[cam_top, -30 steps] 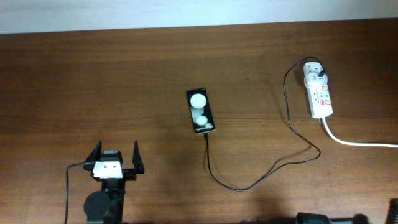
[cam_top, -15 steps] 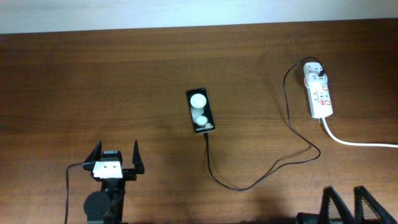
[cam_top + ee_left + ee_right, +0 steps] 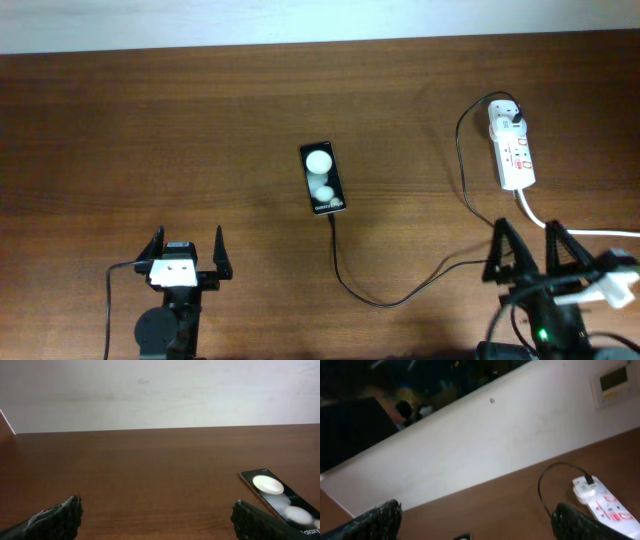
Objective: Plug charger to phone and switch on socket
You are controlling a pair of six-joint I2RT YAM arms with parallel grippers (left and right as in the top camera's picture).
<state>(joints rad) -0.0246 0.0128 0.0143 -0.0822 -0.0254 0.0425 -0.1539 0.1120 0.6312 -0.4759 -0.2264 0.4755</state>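
While both claws stand wide open and hold nothing, every item lies on a brown wooden surface [image 3: 150, 120]. The left claw [image 3: 188, 234] sits at the lower left of the overhead view, fingers pointing up the frame, well apart from everything. The right claw [image 3: 527, 228] sits at the lower right, below the power strip [image 3: 516, 158]; a thick white cord [image 3: 580, 231] passes by its fingertips in this view.

A small black phone [image 3: 323, 178] lies flat near the centre, with two white round spots on its face. A thin black charger cable [image 3: 385, 302] meets the phone's lower end, dips toward the bottom edge, curves right, then loops up to a white plug adapter [image 3: 505, 117]. The adapter is seated in the top end of the white power strip at the upper right. Whether the cable tip is fully in the phone is too small to tell. Red marks show on the strip, but the switch positions cannot be read.

From the left wrist camera, the phone appears at the lower right, beside one fingertip.
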